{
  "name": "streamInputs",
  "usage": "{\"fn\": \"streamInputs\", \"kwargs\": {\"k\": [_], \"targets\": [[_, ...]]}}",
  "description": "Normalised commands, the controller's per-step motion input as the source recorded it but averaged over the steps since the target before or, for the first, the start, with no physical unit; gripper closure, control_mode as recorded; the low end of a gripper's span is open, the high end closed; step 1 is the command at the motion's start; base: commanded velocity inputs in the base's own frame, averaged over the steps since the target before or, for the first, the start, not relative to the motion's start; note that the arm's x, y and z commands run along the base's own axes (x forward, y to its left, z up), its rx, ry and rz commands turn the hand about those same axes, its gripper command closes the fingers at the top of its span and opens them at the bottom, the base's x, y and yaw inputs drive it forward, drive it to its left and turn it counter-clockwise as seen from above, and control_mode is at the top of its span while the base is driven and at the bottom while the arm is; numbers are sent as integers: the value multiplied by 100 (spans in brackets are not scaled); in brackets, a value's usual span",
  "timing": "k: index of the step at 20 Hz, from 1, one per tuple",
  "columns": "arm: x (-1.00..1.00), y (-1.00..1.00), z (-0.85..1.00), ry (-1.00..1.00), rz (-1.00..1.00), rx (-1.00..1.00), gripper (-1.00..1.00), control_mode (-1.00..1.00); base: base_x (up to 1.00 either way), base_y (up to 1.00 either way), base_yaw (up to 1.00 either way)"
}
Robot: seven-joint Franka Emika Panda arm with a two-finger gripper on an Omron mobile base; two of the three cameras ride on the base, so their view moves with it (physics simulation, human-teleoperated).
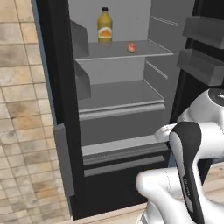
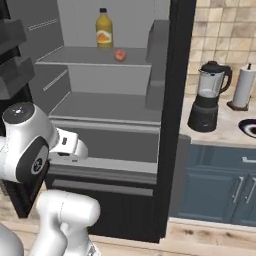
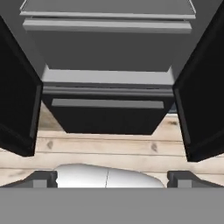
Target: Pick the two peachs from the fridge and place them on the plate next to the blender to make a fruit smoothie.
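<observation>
One peach (image 1: 131, 47) sat on the fridge's (image 1: 61, 109) top shelf, just right of the orange juice bottle (image 1: 104, 25). The gripper (image 3: 112, 177) hung well below that shelf, aimed at the lower drawers, fingertips spread wide and empty. The coming reach was judged to need a climb upward and inward. The plate (image 2: 248, 128) lay right of the blender (image 2: 207, 95).

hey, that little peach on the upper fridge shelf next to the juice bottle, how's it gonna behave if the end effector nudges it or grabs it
The peach is small and round, so a nudge would likely send it rolling across the flat shelf. It sits near the front edge, so it might roll off. It looks light for its size. The juice bottle stands apart to its left and probably would not stop it.
</observation>
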Motion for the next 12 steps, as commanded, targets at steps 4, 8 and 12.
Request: {"fn": "streamInputs", "kwargs": {"k": [4,8,12], "targets": [[0,0,0,0,0,0,-100,100,91,16,0],[0,0,0,0,0,0,-100,100,76,21,0],[0,0,0,0,0,0,-100,100,71,6,0]]}}
